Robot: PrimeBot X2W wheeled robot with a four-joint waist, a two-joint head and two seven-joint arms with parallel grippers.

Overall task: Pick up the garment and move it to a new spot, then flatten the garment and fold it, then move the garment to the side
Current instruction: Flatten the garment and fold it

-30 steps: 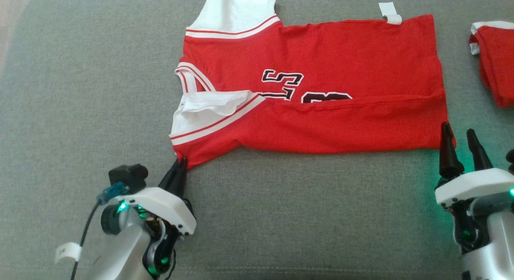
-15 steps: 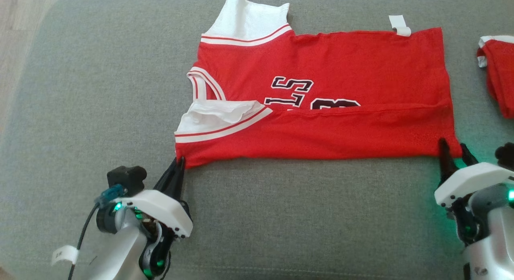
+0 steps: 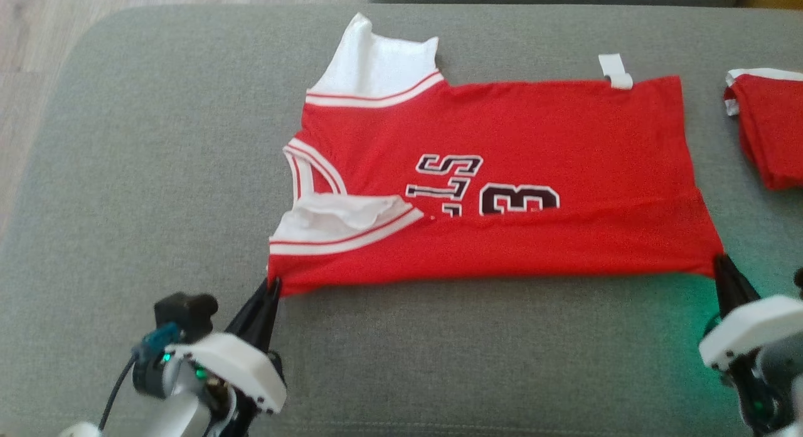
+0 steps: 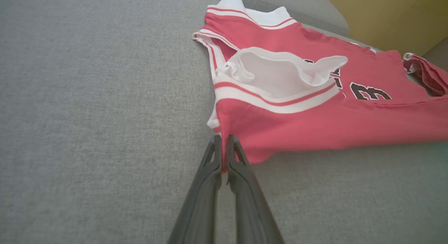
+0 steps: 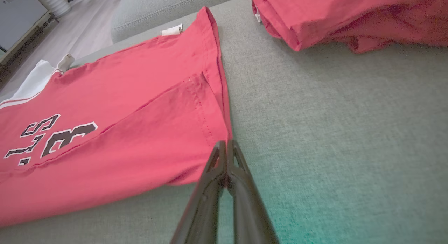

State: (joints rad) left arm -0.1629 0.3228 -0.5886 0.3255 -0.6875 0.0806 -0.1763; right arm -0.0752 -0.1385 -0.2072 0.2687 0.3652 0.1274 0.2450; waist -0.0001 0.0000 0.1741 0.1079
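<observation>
**Soft jersey, pinched at its two near corners**

The red jersey (image 3: 502, 142) lies spread on the grey sofa cushion (image 3: 157, 173), with its near long edge folded up over the printed numbers. The left end effector (image 3: 271, 291) is closed on the near shoulder corner, with red fabric nipped between its fingertips (image 4: 224, 156). The right end effector (image 3: 723, 264) is closed at the near hem corner and seems to have cloth, though the tips hide the pinch.

The jersey looks light, limp and thin. It will probably sag between the two holds and slip from a shallow pinch, so taut corners suit it best. A second folded red garment (image 3: 762, 136) sits well apart.
</observation>
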